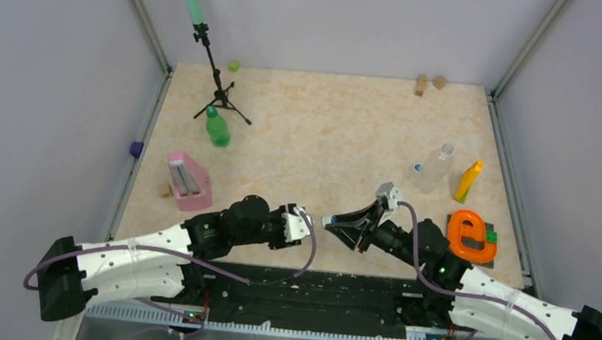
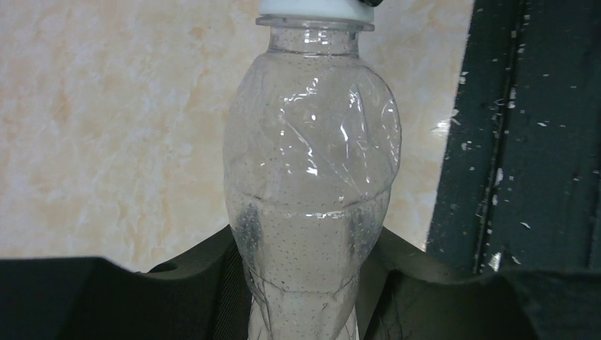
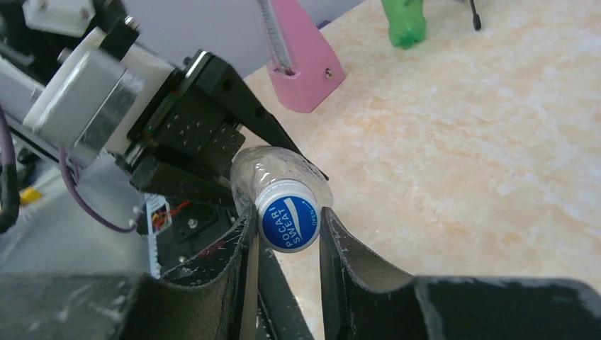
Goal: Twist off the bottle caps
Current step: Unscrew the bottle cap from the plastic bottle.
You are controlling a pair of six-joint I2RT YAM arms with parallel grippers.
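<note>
My left gripper is shut on the body of a clear bottle, which fills the left wrist view between its fingers. My right gripper has its two fingers closed on either side of that bottle's blue cap, printed POCARI SWEAT. The two grippers meet near the table's front middle, the right gripper just right of the left. A translucent green bottle with a dark green cap stands at the back left. Another clear bottle stands at the right.
A black tripod stands behind the green bottle. A pink holder sits left of the left arm. A tall yellow block and an orange ring-shaped object are at the right. Wooden blocks and a lime-green lump lie at the back.
</note>
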